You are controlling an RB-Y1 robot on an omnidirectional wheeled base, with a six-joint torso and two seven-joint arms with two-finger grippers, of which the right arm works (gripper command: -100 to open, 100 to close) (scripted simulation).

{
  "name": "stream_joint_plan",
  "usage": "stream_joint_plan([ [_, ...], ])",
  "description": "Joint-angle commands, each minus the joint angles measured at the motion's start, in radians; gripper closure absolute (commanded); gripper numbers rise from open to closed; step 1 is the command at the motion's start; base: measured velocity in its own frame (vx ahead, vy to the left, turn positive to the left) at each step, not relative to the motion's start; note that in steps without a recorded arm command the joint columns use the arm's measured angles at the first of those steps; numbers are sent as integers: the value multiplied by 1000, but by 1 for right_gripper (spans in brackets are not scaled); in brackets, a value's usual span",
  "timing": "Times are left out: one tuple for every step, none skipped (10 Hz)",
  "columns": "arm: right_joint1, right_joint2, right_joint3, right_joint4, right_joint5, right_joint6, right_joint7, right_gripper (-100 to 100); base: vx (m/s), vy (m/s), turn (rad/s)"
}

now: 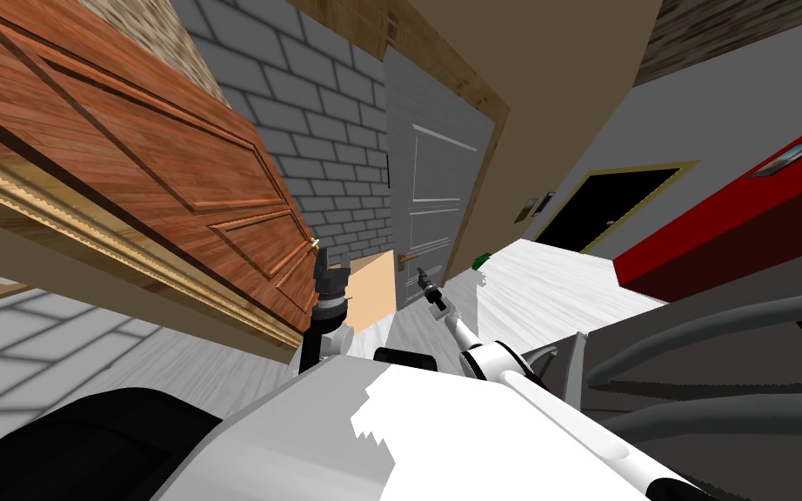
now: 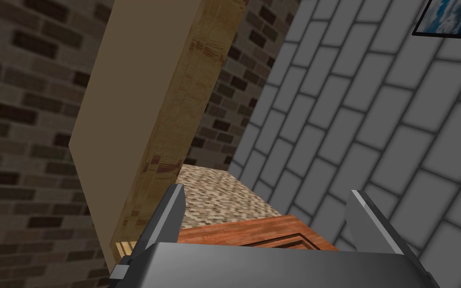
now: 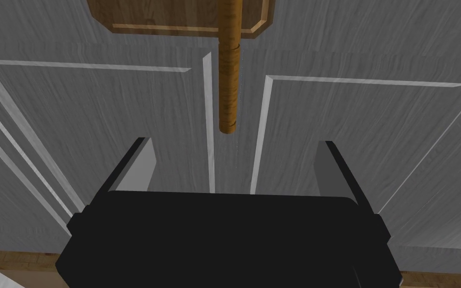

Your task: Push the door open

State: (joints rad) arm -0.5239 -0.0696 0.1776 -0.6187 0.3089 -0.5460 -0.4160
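Note:
A grey panelled door (image 1: 438, 174) stands partly open in its wooden frame straight ahead, with a brass-brown lever handle (image 1: 407, 258) on its left side. My right gripper (image 1: 426, 280) is held out just short of that handle. In the right wrist view the grey door (image 3: 99, 125) is close in front, and the handle (image 3: 228, 85) reaches down toward the gap of my open right gripper (image 3: 234, 160) without touching it. My left gripper (image 1: 331, 268) is raised beside the edge of a brown wooden door (image 1: 147, 165); it is open (image 2: 269, 215) and holds nothing.
The brown wooden door is swung open on the left, its free side edge (image 2: 254, 235) right by the left fingers. A grey block wall (image 1: 330, 148) lies between the two doors. To the right are a red slab (image 1: 738, 217) and a black doorway (image 1: 604, 209).

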Motion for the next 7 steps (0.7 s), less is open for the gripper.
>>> stream_joint_plan([
  [-3,-1,16,3,6,-2,-19,-100,16,-1,-32],
  [-3,-1,16,3,6,-2,-19,-100,12,-7,-39],
  [-3,-1,16,3,6,-2,-19,-100,14,-1,-26],
  [-4,0,21,4,8,-3,-25,-100,16,-7,-44],
  [-4,0,21,4,8,-3,-25,-100,0,14,35],
  [-4,0,21,4,8,-3,-25,-100,27,1,-46],
  [-4,0,21,4,8,-3,-25,-100,27,4,-40],
])
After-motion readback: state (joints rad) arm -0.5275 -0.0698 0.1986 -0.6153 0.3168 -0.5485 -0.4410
